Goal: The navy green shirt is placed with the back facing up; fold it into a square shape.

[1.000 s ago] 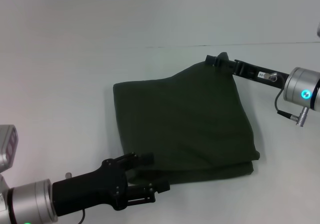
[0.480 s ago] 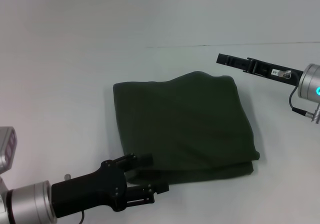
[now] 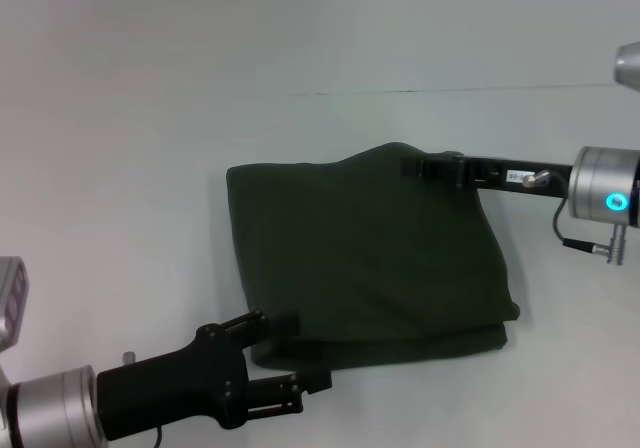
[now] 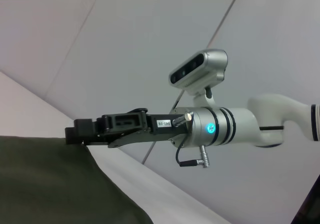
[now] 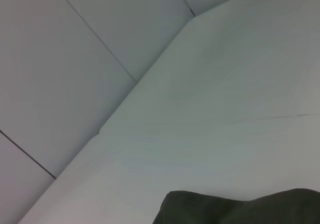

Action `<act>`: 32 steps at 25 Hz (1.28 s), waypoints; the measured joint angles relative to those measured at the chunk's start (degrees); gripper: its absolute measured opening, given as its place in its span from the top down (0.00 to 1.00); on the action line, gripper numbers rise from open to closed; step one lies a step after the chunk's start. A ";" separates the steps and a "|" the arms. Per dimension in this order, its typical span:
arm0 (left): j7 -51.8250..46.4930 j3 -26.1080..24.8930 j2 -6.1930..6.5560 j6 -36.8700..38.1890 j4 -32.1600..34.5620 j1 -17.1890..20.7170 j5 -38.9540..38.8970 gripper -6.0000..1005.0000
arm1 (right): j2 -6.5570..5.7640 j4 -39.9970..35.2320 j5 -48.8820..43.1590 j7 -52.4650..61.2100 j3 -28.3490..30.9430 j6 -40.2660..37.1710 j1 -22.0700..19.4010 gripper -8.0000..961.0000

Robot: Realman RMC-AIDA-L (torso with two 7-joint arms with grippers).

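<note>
The navy green shirt [image 3: 370, 258] lies folded into a rough square on the white table, with layered edges along its near side. My left gripper [image 3: 298, 350] is open at the shirt's near left corner, one finger [image 3: 280, 320] over the cloth and the other in the air in front of it. My right gripper [image 3: 412, 167] reaches in from the right and sits low over the shirt's far right corner. The left wrist view shows that right gripper [image 4: 72, 134] touching the edge of the shirt [image 4: 50, 184]. The right wrist view catches only a strip of the shirt [image 5: 250, 209].
The white table [image 3: 150, 118] surrounds the shirt, with a thin seam line [image 3: 400, 92] across its far side. The right arm's silver wrist [image 3: 605, 193] hangs over the table's right part. Plain walls fill the wrist views.
My right gripper, which had drawn back off the far right corner, has come back left and down onto the shirt's far edge. The left gripper slid slightly back toward me.
</note>
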 joint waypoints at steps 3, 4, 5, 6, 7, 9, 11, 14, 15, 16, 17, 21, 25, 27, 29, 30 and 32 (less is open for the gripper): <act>0.73 0.10 0.00 0.10 0.18 0.35 0.12 0.10 | 0.87 0.30 -0.78 0.01 -1.10 3.25 0.86 0.55; 0.94 0.06 0.00 0.16 0.20 0.46 0.12 0.10 | 1.27 0.38 -0.86 0.01 -1.97 4.81 1.15 0.57; 1.03 0.03 0.00 0.22 0.22 0.53 0.13 0.10 | 1.63 0.40 -0.90 0.02 -3.05 6.45 1.38 0.59; 1.07 0.02 0.01 0.23 0.24 0.58 0.14 0.10 | 2.06 0.43 -0.94 0.03 -4.25 8.28 1.64 0.61; 1.08 0.02 0.00 0.23 0.24 0.61 0.15 0.10 | 2.54 0.51 -0.95 0.03 -5.46 9.92 1.88 0.63; 1.09 0.00 0.00 0.23 0.25 0.61 0.16 0.10 | 3.41 0.60 -0.97 -0.06 -7.73 13.32 2.33 0.67; 1.11 0.00 -0.04 0.20 0.26 0.61 0.17 0.10 | 4.20 0.65 -0.95 -0.49 -10.04 17.30 2.82 0.71; 1.16 0.00 -0.08 0.07 0.26 0.61 0.17 0.10 | 4.74 1.53 -0.39 -1.27 -12.75 22.24 3.80 0.86; 1.17 0.00 -0.09 0.01 0.26 0.64 0.16 0.10 | 4.78 2.17 -0.12 -2.00 -13.21 23.48 4.28 0.91; 1.17 0.00 -0.09 0.01 0.26 0.64 0.16 0.10 | 4.79 2.81 0.31 -3.08 -13.37 24.36 4.76 0.95; 1.17 0.00 -0.09 -0.02 0.26 0.70 0.10 0.10 | 4.82 3.30 0.86 -4.25 -13.45 25.08 5.10 0.97; 1.19 0.00 -0.09 -0.23 0.26 0.86 -0.11 0.10 | 4.82 3.93 7.92 -11.66 -13.43 24.75 4.92 0.99; 1.19 -0.07 -0.09 -0.33 0.26 0.83 -0.23 0.10 | 4.28 2.89 14.47 -15.60 -12.91 21.02 4.04 0.99; 1.17 -0.09 -0.09 -0.34 0.23 0.66 -0.25 0.10 | 4.16 2.17 14.94 -15.21 -12.88 20.77 3.92 0.99; 1.10 -0.09 -0.09 -0.30 0.17 0.58 -0.25 0.10 | 4.12 1.99 14.68 -14.95 -13.13 21.43 4.03 0.99; 1.05 -0.09 -0.09 -0.25 0.10 0.54 -0.25 0.10 | 4.12 2.21 14.27 -14.84 -13.24 22.21 4.25 0.99; 0.93 -0.09 -0.09 -0.15 0.03 0.50 -0.27 0.10 | 4.17 2.90 12.95 -14.30 -13.42 24.42 4.82 0.99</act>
